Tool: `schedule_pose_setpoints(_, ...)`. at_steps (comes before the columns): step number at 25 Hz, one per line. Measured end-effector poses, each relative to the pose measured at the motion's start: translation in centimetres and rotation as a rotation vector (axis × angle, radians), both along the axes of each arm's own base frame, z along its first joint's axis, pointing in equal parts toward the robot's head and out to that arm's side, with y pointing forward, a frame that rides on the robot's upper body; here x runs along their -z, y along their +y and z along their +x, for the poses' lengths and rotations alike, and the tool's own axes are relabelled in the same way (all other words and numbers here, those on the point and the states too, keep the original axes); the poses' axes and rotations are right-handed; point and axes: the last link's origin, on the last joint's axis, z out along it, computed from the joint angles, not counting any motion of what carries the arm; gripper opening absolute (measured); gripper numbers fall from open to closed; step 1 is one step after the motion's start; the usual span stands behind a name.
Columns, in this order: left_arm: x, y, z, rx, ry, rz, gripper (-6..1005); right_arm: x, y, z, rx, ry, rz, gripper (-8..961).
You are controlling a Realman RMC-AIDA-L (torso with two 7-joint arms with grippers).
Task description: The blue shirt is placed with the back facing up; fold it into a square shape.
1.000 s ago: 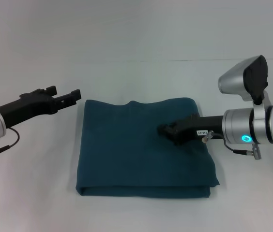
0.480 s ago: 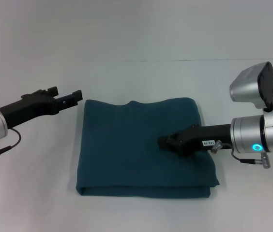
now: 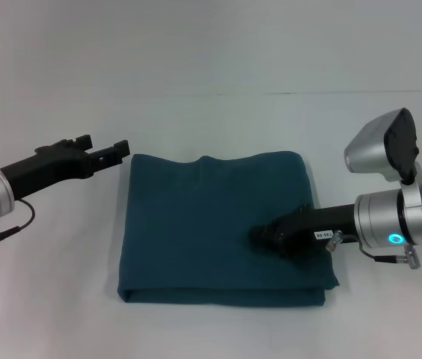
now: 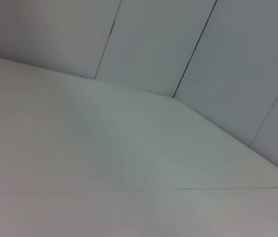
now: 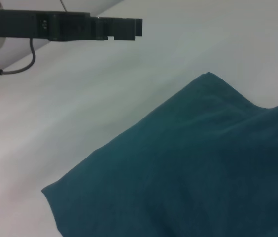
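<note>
The blue shirt [image 3: 211, 224] lies folded into a rough square on the white table, plain side up, with a doubled edge along its near side. My right gripper [image 3: 265, 235] sits low over the shirt's right half, close to or touching the cloth, its arm reaching in from the right. My left gripper [image 3: 115, 149] hovers just off the shirt's far left corner, above bare table. The right wrist view shows the shirt [image 5: 188, 173] close below and the left gripper [image 5: 129, 27] farther off. In the left wrist view only table and wall appear.
The white table [image 3: 46, 299] spreads around the shirt on all sides, and a pale wall [image 3: 211, 45] rises behind its far edge. No other objects show.
My right gripper has slid back across the shirt toward the near right while its wrist dropped. The left gripper and the shirt have barely moved.
</note>
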Motion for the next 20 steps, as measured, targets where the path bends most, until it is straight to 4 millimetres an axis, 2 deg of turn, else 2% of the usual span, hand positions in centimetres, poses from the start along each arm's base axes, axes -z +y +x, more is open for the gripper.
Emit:
schedule_pose_setpoints(14, -0.1, 0.1, 0.0, -0.001, 0.001, 0.005, 937, -0.7, 0.3, 0.0, -0.013, 0.001, 0.014, -1)
schedule_pose_setpoints(20, -0.1, 0.0, -0.1, -0.004, -0.001, 0.005, 936, -1.2, -0.1, 1.0, 0.007, -0.005, 0.008, -2)
